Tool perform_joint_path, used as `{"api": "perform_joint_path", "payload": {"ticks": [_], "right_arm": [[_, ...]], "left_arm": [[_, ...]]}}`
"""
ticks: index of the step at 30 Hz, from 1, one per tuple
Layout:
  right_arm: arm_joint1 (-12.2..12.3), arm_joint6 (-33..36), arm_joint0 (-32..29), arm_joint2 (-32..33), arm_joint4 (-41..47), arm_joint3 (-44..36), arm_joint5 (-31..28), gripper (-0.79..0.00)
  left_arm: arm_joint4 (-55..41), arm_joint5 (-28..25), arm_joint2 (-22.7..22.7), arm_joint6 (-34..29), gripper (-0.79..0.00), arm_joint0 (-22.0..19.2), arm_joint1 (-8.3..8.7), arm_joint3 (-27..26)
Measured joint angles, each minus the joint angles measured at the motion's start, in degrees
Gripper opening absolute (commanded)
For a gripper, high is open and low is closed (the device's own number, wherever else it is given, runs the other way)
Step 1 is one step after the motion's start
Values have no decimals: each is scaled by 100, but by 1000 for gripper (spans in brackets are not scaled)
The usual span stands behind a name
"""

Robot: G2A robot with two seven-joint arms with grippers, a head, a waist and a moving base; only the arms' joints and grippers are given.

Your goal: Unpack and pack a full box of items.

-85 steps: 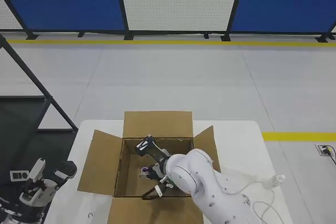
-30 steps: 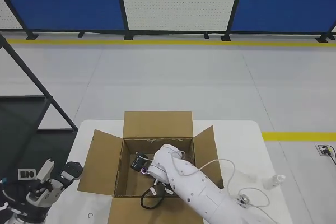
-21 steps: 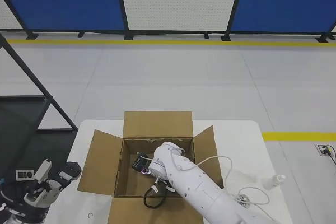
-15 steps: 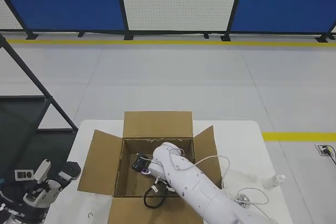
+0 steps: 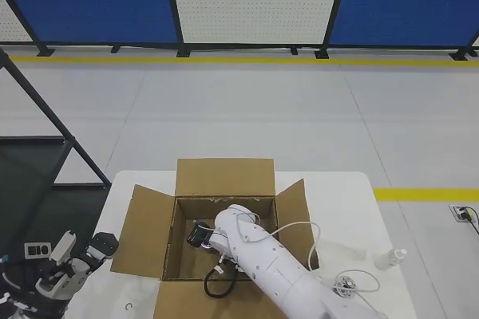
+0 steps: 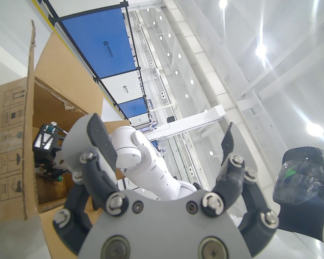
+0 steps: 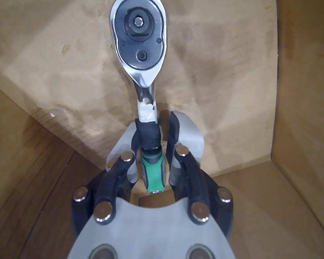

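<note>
The box (image 5: pixel 223 175) sits open on the white table (image 5: pixel 343 199), all four flaps folded outward, so you have a straight way down into it from above. Inside, near the wall on the robot's left, is the ratchet wrench (image 7: pixel 143 87). It is about to be held by your right gripper (image 7: pixel 157 133), whose fingers (image 7: pixel 175 128) are closing on the black collar where the steel shank meets the green grip. The grip runs back between the fingers toward the wrist and the round head points out ahead at bare cardboard (image 7: pixel 218 55). Taking it at the collar rather than at the far end of the handle looks sensible: the heavy head has less leverage to swing the tool in the pads. You cannot tell here whether the head touches the cardboard or is just clear of it.

From above, the right gripper (image 5: pixel 198 235) is well down between the box walls, the arm bent over the near edge to reach it.

Your left gripper (image 6: pixel 162 136) is off to the left of the box, low beside the table's edge (image 5: pixel 86 243), its fingers spread wide and holding nothing. Parked there, it leaves the opening free for the working arm and seems ready to steady a flap if you need it.
</note>
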Motion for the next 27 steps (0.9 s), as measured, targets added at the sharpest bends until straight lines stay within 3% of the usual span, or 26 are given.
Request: {"api": "perform_joint_path", "payload": {"ticks": [5, 19, 27], "right_arm": [[-76, -72, 34, -2, 2, 172, -41, -785], [-113, -445, 316, 155, 55, 371, -201, -785], [86, -554, 300, 307, -65, -293, -246, -785]], "left_arm": [[14, -6, 2, 16, 0, -8, -5, 6], [17, 4, -24, 55, 0, -20, -19, 23], [106, 73, 81, 42, 0, -116, -22, 16]]}}
